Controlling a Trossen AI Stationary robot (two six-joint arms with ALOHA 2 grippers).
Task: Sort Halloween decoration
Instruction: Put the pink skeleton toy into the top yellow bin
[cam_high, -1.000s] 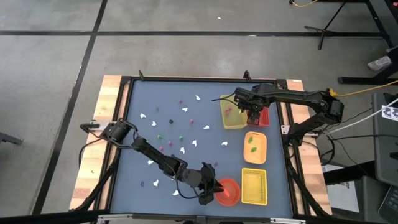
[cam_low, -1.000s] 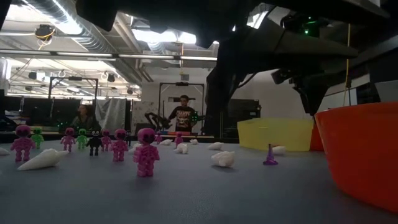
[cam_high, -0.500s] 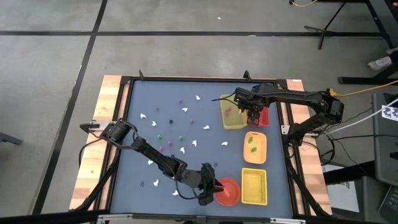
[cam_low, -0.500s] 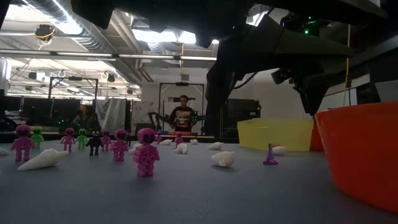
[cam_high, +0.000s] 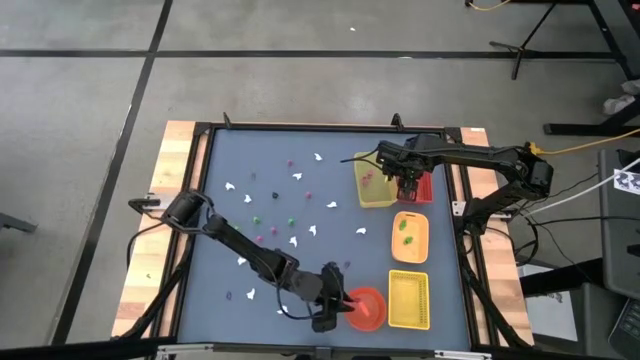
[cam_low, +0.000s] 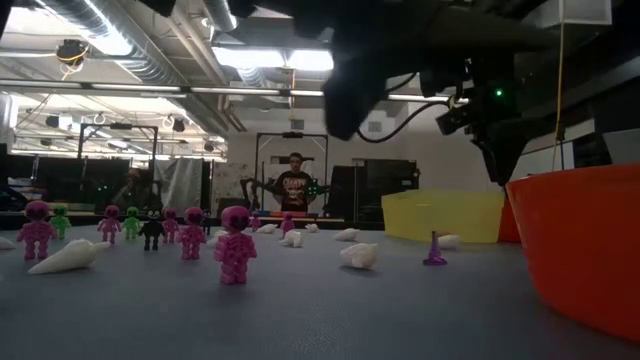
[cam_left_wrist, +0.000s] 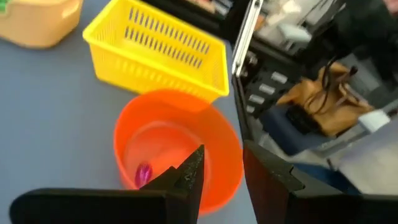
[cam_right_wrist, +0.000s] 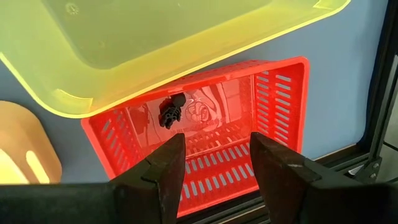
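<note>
At the near edge of the table, the left gripper (cam_high: 338, 303) hangs just over the round orange bowl (cam_left_wrist: 177, 155), its fingers (cam_left_wrist: 188, 175) parted with nothing between them. One pink piece (cam_left_wrist: 143, 174) lies on the bowl's floor, its long axis running roughly toward the bowl's rim, so that drop looks finished. Just right of the bowl, the yellow slotted basket (cam_high: 408, 299) appears empty from above.

Farther back, the orange tray (cam_high: 410, 233) holds a couple of green bits (cam_high: 404, 225). Beyond it, the right gripper (cam_high: 408, 183) hovers over the red basket (cam_right_wrist: 211, 134), fingers (cam_right_wrist: 163, 171) apart and empty; a small dark figure (cam_right_wrist: 171, 111) lies flat on the basket's floor, its long axis pointing toward the yellow tray (cam_right_wrist: 161, 43) that overlaps the basket's edge in the wrist view. That tray has a few pink specks inside in the high view.

Most of the job remains, I judge. White ghost shapes (cam_high: 312, 231) lie scattered across the blue mat (cam_high: 230, 160), tipped on their sides; in the low view one (cam_low: 68, 256) points its narrow tip to the left. Pink skeleton figures (cam_low: 234, 243), a green one (cam_low: 60, 220) and a black one (cam_low: 152, 229) stand upright, long axes vertical, facing the low camera. A small purple cone (cam_low: 434, 249) stands point up near the yellow tray. Well beyond the table, a person (cam_low: 295, 187) stands in the room.
</note>
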